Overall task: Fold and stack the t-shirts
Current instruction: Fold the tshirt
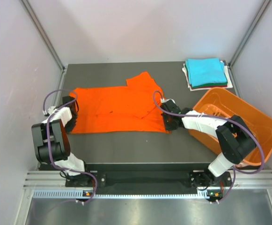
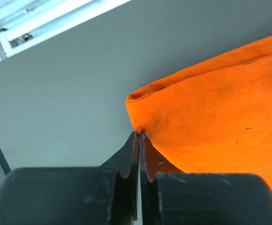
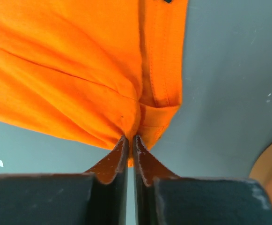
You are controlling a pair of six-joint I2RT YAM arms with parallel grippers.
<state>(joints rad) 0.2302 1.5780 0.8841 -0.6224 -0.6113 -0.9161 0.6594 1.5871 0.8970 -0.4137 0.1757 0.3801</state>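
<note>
You have the left gripper (image 2: 139, 136) and right gripper (image 3: 131, 138) fingers (image 3: 112, 161) pinched on the orange t-shirt's (image 1: 112, 110) near corners (one each end), presumably to pull that edge straight.

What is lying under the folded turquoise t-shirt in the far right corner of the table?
Edges of white cloth and dark cloth peek out under the turquoise t-shirt. Their middles are covered, so their count is unclear.
</note>
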